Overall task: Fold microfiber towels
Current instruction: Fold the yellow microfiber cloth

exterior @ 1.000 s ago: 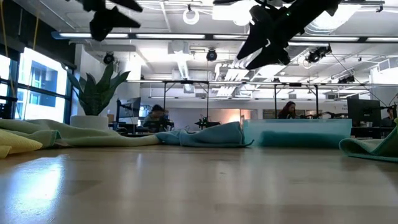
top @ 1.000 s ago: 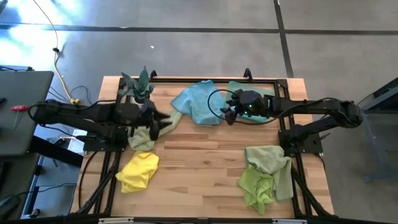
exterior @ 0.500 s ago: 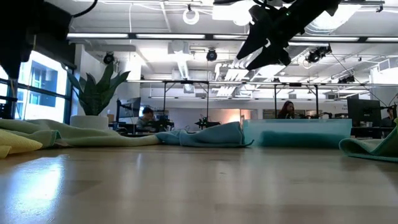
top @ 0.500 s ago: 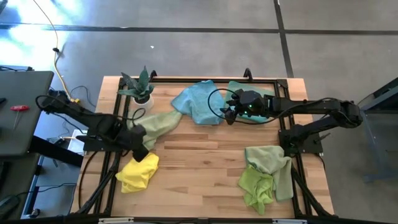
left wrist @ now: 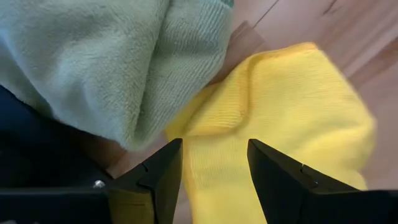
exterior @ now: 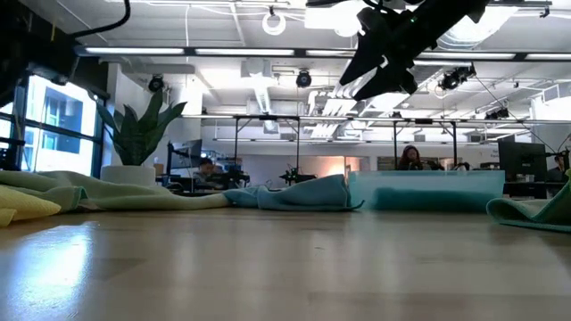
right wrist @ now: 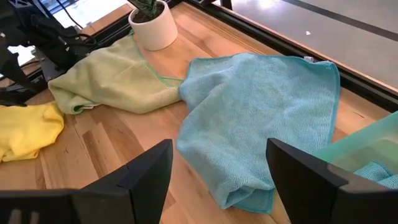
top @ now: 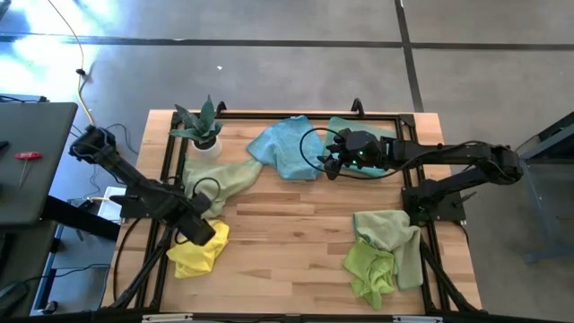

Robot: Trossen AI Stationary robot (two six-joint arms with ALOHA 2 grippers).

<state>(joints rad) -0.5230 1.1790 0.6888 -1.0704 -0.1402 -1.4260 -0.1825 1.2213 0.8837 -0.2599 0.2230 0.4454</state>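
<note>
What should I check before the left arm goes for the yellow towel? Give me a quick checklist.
1. Left gripper open: ok, its fingers stand apart with nothing between them.
2. Left gripper over the yellow towel: ok, the towel fills the gap in the left wrist view.
3. Sage green towel clear of the grasp: not ok, it lies against the yellow towel's edge.
4. Right gripper out of the way: ok, open above the light blue towel, far across the table.
5. Contact with the yellow towel: cannot tell.
</note>
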